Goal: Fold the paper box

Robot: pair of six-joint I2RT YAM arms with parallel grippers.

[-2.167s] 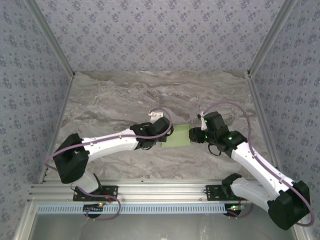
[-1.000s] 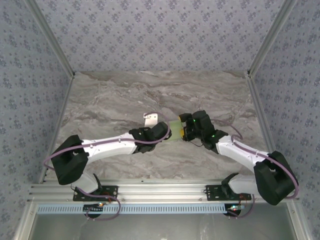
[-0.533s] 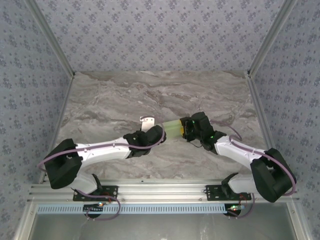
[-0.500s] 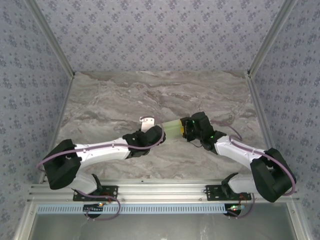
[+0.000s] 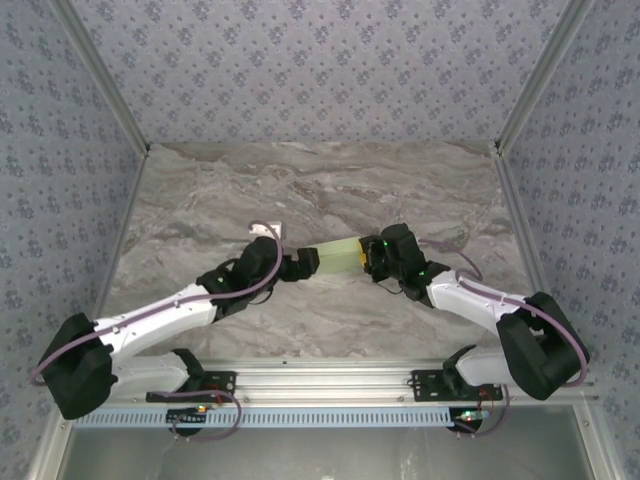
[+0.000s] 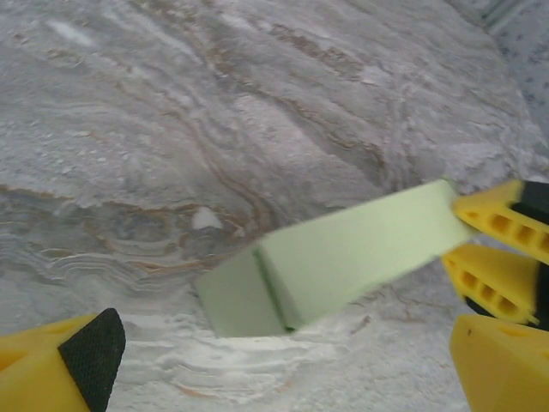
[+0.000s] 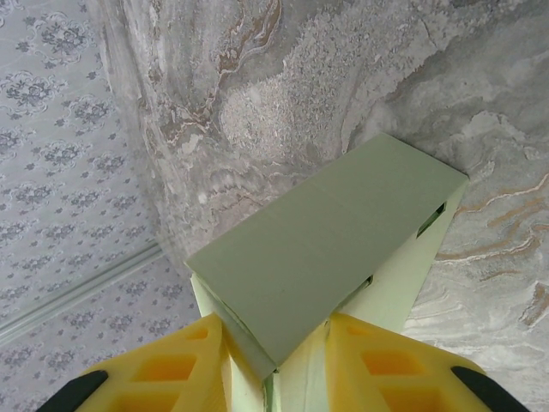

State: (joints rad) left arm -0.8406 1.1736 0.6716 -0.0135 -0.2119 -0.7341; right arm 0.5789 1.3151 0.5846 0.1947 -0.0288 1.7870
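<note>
Gripper, right [image 7: 274, 365]: yellow fingers [image 7: 390, 365] pressed against both sides of one end of the pale green rectangular paper box [image 7: 326, 249], pinching it.
Gripper, left [image 6: 283, 369]: yellow fingers with black pads [image 6: 90, 352] spread wide, apart from the box and facing its free end.
Box location: mid-table, between the two grippers, lying lengthwise from one to the other.
Box contents: every face in view is folded shut, so the inside is hidden.
Hard to tell: whether the free end touches the grey marble-patterned table [image 5: 250, 190]; the left wrist view is blurred there.
Cut off: the left fingers, by the bottom corners of the left wrist view.
</note>
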